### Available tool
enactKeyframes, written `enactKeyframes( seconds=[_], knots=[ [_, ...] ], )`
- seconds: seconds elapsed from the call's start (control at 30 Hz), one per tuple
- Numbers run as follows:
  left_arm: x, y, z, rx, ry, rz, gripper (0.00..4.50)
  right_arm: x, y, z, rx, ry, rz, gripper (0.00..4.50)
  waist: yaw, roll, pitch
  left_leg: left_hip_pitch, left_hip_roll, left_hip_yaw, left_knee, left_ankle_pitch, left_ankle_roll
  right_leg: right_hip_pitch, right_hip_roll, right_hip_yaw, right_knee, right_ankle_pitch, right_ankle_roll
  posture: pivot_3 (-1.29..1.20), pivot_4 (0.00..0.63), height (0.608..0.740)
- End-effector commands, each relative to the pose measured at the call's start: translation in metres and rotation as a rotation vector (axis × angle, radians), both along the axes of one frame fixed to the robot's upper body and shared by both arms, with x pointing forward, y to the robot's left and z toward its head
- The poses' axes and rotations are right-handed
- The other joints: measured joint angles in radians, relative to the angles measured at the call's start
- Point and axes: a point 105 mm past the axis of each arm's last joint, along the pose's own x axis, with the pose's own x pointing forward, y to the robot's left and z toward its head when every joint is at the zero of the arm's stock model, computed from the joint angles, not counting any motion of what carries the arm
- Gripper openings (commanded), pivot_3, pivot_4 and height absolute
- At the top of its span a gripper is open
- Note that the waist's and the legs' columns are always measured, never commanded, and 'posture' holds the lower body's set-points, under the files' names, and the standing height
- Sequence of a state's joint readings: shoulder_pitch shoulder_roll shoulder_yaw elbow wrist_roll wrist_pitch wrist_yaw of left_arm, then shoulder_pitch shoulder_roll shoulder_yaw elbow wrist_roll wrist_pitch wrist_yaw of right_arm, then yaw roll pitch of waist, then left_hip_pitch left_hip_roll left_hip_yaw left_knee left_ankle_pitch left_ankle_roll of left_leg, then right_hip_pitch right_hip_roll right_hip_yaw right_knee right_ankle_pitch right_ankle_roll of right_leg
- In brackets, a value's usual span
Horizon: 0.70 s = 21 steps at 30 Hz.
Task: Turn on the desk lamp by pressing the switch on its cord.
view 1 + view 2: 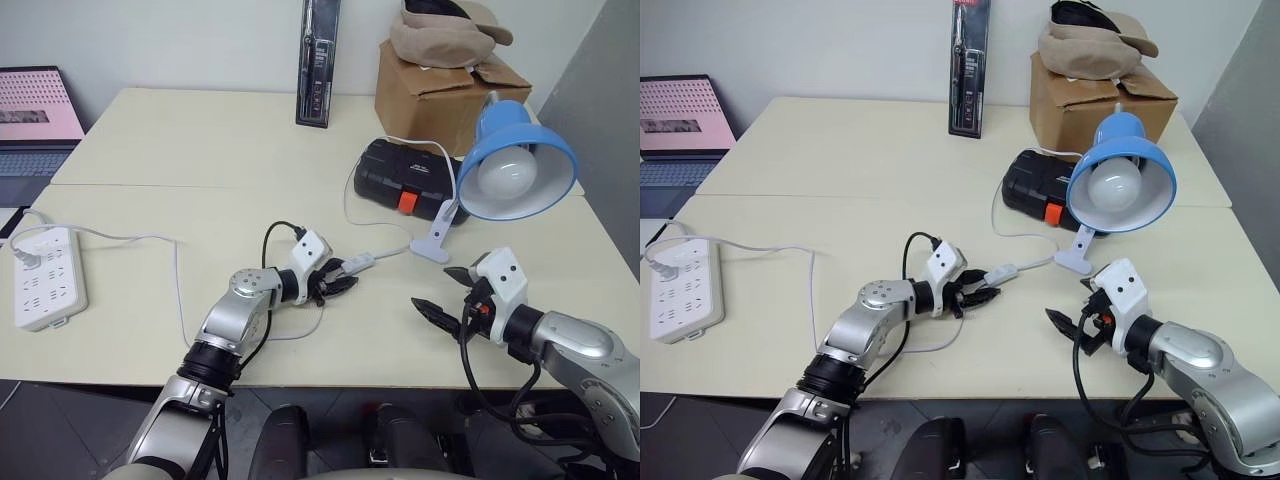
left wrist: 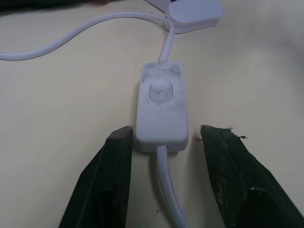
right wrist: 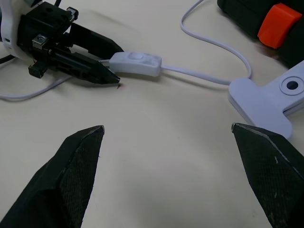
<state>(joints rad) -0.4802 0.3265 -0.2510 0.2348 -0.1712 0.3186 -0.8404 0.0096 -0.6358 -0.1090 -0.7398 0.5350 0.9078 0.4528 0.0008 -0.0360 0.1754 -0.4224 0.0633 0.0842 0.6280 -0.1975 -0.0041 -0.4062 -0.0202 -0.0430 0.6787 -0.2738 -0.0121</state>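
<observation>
The desk lamp, with a blue dome shade and a white bulb, stands unlit on its white clip base at the right of the table. Its thin white cord runs left to the small white switch, which lies flat on the tabletop. My left gripper is low over the table, and its two black fingers straddle the near end of the switch with small gaps on both sides. My right gripper hovers wide open and holds nothing, a hand's width right of the switch.
A black case with an orange latch lies behind the lamp. Behind it stands a cardboard box with a beige cap on top. A white power strip lies at the table's left edge, a laptop beyond it. A tall black package leans against the wall.
</observation>
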Motion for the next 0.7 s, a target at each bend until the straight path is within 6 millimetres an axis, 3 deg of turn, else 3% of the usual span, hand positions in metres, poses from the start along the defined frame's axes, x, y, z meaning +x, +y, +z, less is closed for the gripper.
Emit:
enactKeyframes(
  seconds=[0.03,0.07,0.23,0.37,0.5,0.7],
  knots=[
    [-0.003,-0.007,0.003,-0.009,-0.034,-0.027,1.28,-0.001,0.005,0.011,0.029,-0.045,0.014,4.5,0.0,0.0,0.0,0.0,0.0,0.0,0.0,0.0,0.0,0.0,0.0,0.0,0.0,0.0,0.0,0.0,0.15,0.74],
    [-0.003,-0.008,0.003,-0.011,-0.036,-0.028,1.06,-0.002,0.006,0.01,0.03,-0.045,0.017,4.5,0.0,0.0,0.0,0.0,0.0,0.0,0.0,0.0,0.0,0.0,0.0,0.0,0.0,0.0,0.0,0.0,0.15,0.74],
    [-0.005,-0.011,0.007,-0.028,-0.054,-0.041,1.04,-0.002,0.009,0.008,0.074,-0.023,0.002,4.5,0.0,0.0,0.0,0.0,0.0,0.0,0.0,0.0,0.0,0.0,0.0,0.0,0.0,0.0,0.0,0.0,0.15,0.74],
    [-0.004,-0.011,0.022,-0.047,-0.113,-0.04,1.04,-0.006,0.019,0.004,0.216,0.052,-0.032,4.5,0.0,0.0,0.0,0.0,0.0,-0.001,0.0,0.0,0.0,0.0,0.0,0.0,0.0,0.0,0.0,0.0,0.15,0.74],
    [-0.002,-0.008,0.038,-0.067,-0.158,-0.014,1.04,-0.012,0.032,-0.003,0.489,0.203,-0.071,4.5,-0.001,0.0,0.0,-0.001,0.001,-0.001,0.0,0.0,0.0,0.0,0.0,-0.001,0.0,0.0,0.0,0.0,0.15,0.74],
    [-0.006,-0.007,0.052,-0.08,-0.173,-0.002,1.04,0.013,0.048,-0.01,0.821,0.34,-0.24,4.5,-0.004,0.0,0.0,-0.001,0.001,-0.001,0.0,0.0,0.0,0.0,0.0,0.0,0.001,0.0,0.0,0.0,0.15,0.74]
  ],
)
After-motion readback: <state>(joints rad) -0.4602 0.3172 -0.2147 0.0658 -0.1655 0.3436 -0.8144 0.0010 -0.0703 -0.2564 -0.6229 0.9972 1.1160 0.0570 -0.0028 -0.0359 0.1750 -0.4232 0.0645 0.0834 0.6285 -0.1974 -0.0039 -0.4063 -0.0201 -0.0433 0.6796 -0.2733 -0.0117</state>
